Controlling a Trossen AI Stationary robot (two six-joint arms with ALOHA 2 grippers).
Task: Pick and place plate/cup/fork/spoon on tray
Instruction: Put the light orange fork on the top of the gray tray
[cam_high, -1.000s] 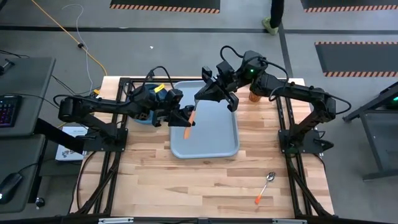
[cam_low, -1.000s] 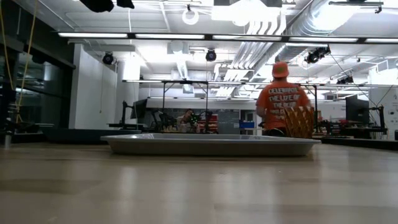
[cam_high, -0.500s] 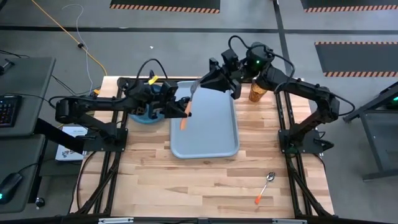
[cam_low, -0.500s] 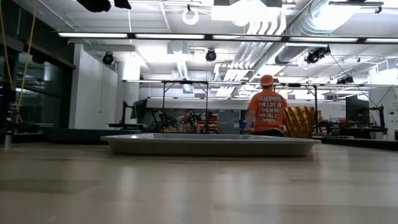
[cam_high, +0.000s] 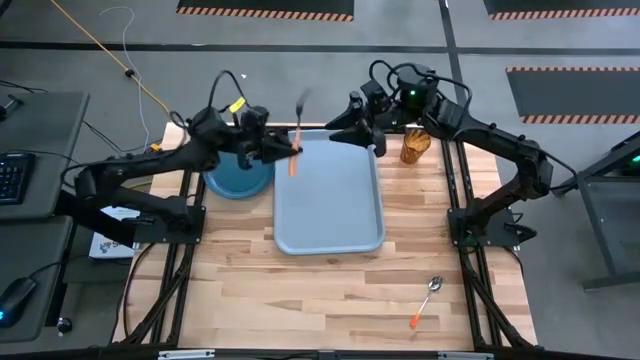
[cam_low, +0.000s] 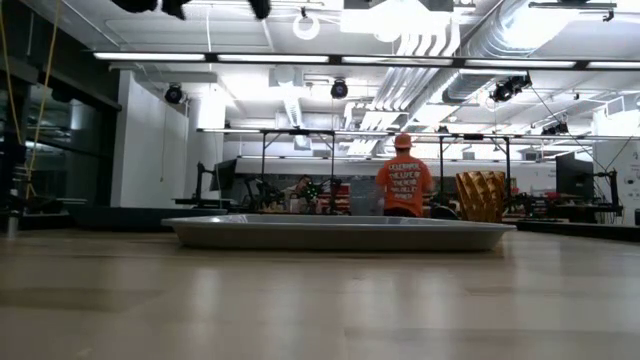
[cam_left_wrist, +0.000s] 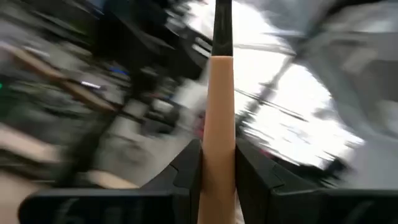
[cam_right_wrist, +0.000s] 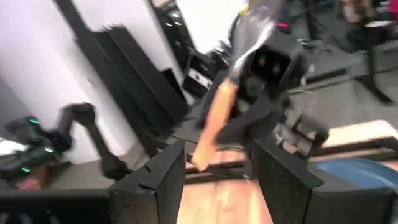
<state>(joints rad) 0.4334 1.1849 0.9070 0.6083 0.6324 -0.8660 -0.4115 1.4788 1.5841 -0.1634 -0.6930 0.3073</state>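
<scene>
Wooden planks make the counter (cam_high: 330, 290), and nearest to its front edge, toward the front right corner, lies the spoon (cam_high: 427, 300), with the metal bowl pointing to the far side and the orange-red handle toward the front. It is well apart from everything else.

Further in, the tray (cam_high: 330, 195) lies flat in the middle of the counter and reaches up to the far edge. In the low view the tray (cam_low: 340, 232) shows as a long grey lip.

At the far left part of the counter sits the plate (cam_high: 238, 180), just beside the left side of the tray and partly under the left arm. The left tool (cam_high: 291, 151) hangs above the far left corner of the tray and grips the fork (cam_high: 296, 140) by the salmon handle; the tines point away over the far edge. In the left wrist view the fork (cam_left_wrist: 217, 118) stands between the two dark fingers (cam_left_wrist: 186, 171), which press it on both sides.

The right tool (cam_high: 345, 124) is over the far edge of the counter, close to the fork but not touching it. In the right wrist view its fingers (cam_right_wrist: 165, 177) stand well apart with nothing between them.

The cup (cam_high: 416, 146) stands upright near the far right corner, just beside the tray, under the right arm.

Beyond the counter, a person (cam_low: 404, 187) in an orange shirt is seen in the room.
</scene>
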